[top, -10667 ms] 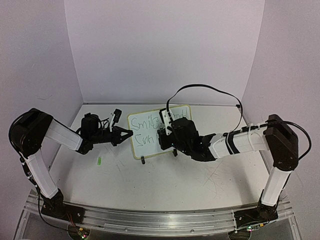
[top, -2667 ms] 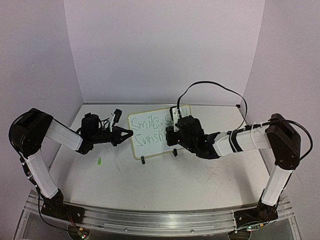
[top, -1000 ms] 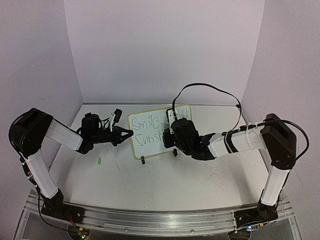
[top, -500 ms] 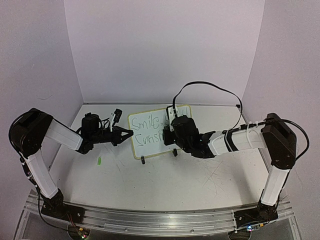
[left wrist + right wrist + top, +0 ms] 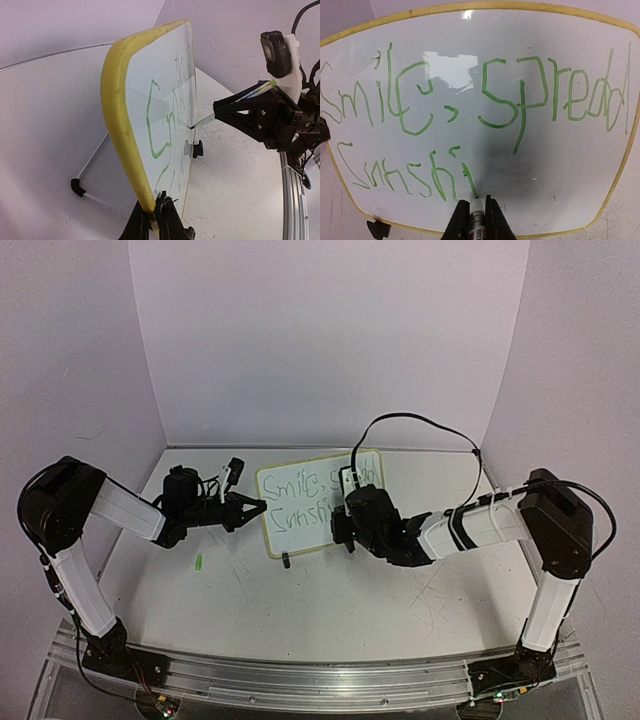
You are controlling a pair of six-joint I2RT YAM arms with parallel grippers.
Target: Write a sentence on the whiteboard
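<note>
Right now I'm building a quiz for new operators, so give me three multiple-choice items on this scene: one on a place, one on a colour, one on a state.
1. Where is the marker's tip?
A. On the top line, over "Smile"
B. In the air, off the whiteboard
C. On the second line, just after "Sunshi"

2. What colour is the sentence?
A. Black
B. Green
C. Red

3. What is the left gripper doing?
A. Shut on the whiteboard's yellow frame
B. Open, apart from the board
C. Holding the marker

Answers:
1 C, the right wrist view shows the tip ending a stroke after "Sunshi".
2 B, every letter is green.
3 A, the left wrist view shows it clamped on the frame.
</note>
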